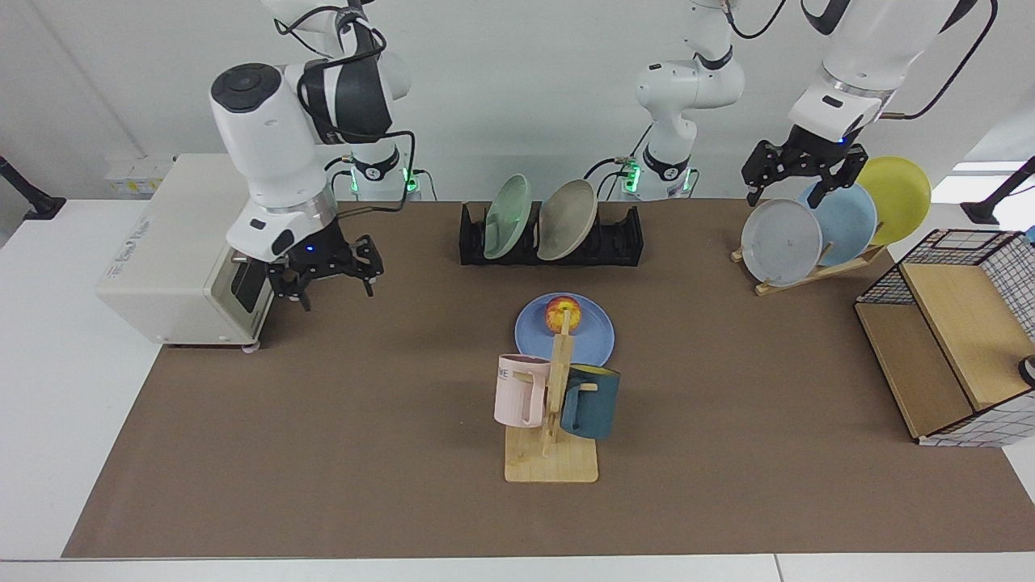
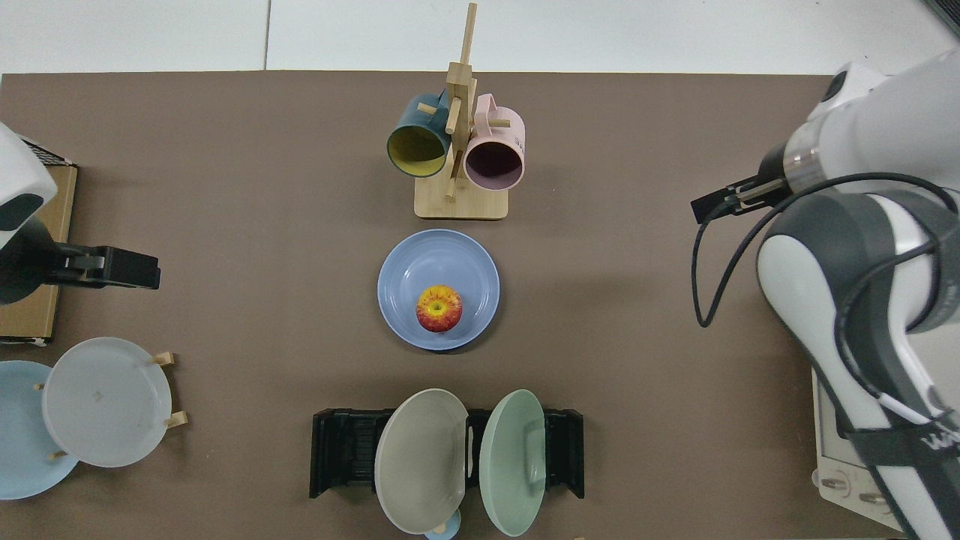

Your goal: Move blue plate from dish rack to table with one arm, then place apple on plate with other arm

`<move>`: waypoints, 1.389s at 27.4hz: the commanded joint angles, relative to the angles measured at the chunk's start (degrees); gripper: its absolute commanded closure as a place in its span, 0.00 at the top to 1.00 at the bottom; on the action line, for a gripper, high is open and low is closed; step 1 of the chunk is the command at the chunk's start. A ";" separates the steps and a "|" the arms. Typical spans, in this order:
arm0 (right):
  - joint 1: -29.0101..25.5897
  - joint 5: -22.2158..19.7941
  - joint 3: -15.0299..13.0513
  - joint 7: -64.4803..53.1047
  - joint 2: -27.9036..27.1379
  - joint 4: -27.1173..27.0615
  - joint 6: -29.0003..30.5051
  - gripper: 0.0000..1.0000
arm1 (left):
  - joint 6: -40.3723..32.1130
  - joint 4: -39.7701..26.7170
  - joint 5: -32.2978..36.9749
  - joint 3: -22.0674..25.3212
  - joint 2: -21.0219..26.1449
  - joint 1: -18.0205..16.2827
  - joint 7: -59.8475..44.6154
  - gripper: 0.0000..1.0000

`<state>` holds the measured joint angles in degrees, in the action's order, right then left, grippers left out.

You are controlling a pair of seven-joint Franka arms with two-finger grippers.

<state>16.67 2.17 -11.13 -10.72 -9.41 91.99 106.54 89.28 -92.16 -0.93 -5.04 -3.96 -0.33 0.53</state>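
The blue plate point(image 1: 594, 338) point(image 2: 420, 259) lies flat on the brown mat of the table point(image 1: 323, 420), in front of the black dish rack point(image 1: 623, 238) point(image 2: 341, 450). The red and yellow apple point(image 1: 559, 310) point(image 2: 439, 308) rests on the plate, nearer its rack side; the mug tree's post hides part of it in the facing view. My right gripper point(image 1: 333, 288) hangs open and holds nothing, just in front of the toaster oven and far from the plate. My left gripper point(image 1: 791, 187) point(image 2: 124, 268) is open above the wooden plate stand, where that arm waits.
A cream toaster oven point(image 1: 186, 242) stands on the right arm's side. A mug tree point(image 1: 552, 420) with a pink and a dark teal mug is near the plate. The rack holds a green and a beige plate. A wooden stand point(image 1: 817, 271) carries grey, sky-blue and yellow plates beside a wire basket point(image 1: 954, 356).
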 commanded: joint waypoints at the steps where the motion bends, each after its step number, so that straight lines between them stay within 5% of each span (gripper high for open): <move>1: -4.18 -0.67 1.02 -5.62 4.48 3.98 -1.51 1.00 | -1.21 0.58 1.02 -0.06 -0.26 -0.11 0.26 1.00; 12: -5.77 -0.76 0.84 -2.72 8.79 8.29 -1.51 1.00 | -1.13 0.58 1.02 -0.06 -0.35 -0.11 0.26 1.00; 38: -5.86 -1.29 0.93 -0.26 8.53 5.48 -4.23 1.00 | -1.13 0.66 1.02 -0.06 -0.35 -0.11 0.26 1.00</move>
<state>11.65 0.58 -10.43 -11.72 -1.87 98.46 104.61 89.27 -92.15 -0.93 -5.04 -3.97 -0.33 0.53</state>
